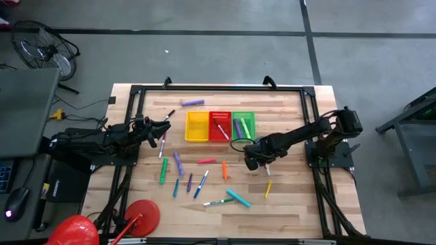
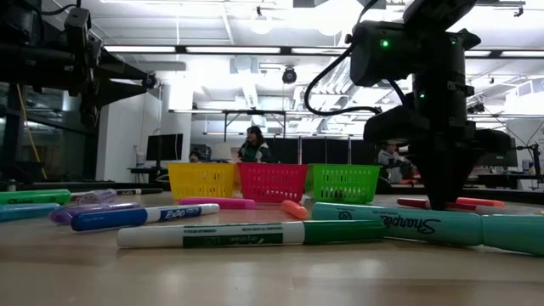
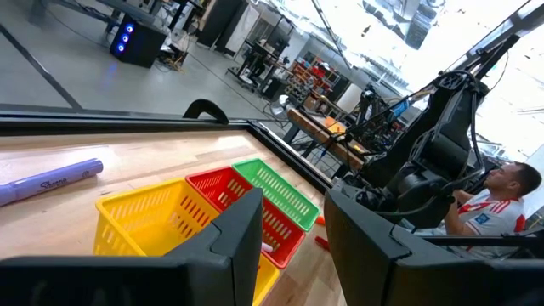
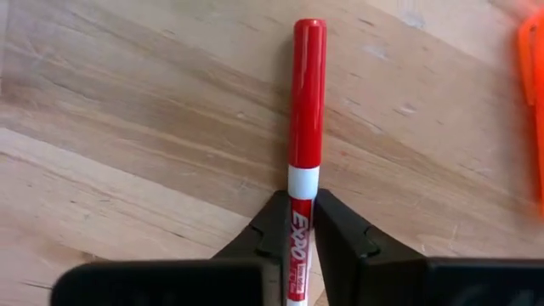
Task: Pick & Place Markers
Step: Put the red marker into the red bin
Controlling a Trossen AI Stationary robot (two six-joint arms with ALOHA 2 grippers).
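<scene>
Several markers lie scattered on the wooden table (image 1: 293, 204), among them a green one (image 1: 163, 171), a blue one (image 1: 201, 184) and a teal one (image 1: 238, 197). My right gripper (image 1: 254, 163) points straight down near the table's middle, shut on a red marker (image 4: 307, 102) that lies flat on the wood. My left gripper (image 3: 293, 246) waits open and level at the table's left side, touching nothing. Yellow (image 1: 197, 126), red (image 1: 220, 126) and green (image 1: 243, 124) baskets stand in a row at the far middle; the red and green ones hold markers. My right gripper pinches the red marker's white barrel (image 4: 302, 223), just behind the red cap, between its two fingers (image 4: 340, 234). The fingers come from above, pointing down, and lie across the marker. The marker lies flat on the table, and its cap end (image 4: 309, 34) reaches out past the fingers.
An orange marker (image 4: 534, 102) lies close beside the held one. A purple marker (image 1: 193, 103) lies beyond the baskets. A yellow marker (image 1: 268, 188) lies nearer the front edge. A black frame (image 1: 218, 88) borders the table, and a red round object (image 1: 141, 216) sits at the near left corner.
</scene>
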